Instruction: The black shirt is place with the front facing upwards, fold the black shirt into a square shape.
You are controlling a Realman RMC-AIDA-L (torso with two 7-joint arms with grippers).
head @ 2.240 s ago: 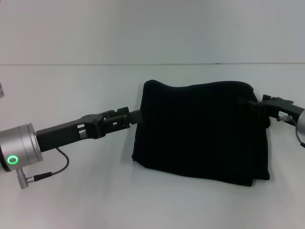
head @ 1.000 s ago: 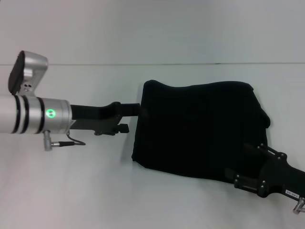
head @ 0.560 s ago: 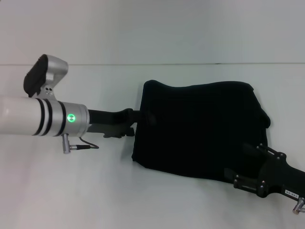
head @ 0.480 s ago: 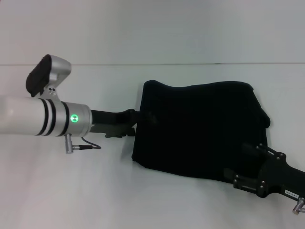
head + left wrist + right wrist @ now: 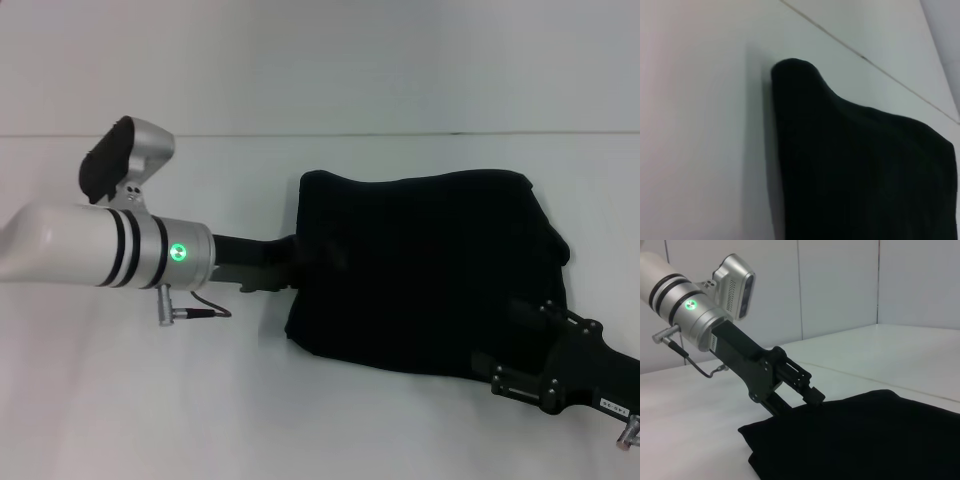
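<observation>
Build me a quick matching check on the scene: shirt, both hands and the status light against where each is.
Things:
1. plain black cotton shirt
2. left hand
3. right hand
4. small green ring light

Places or states:
A. at the shirt's left edge
B. glowing on the left arm's silver wrist
C. folded, lying on the white table
D. at the shirt's near right corner

Pairs: 1-C, 2-A, 3-D, 4-B

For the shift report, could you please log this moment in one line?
black shirt: folded, on table | left gripper: at its left edge | right gripper: near corner
</observation>
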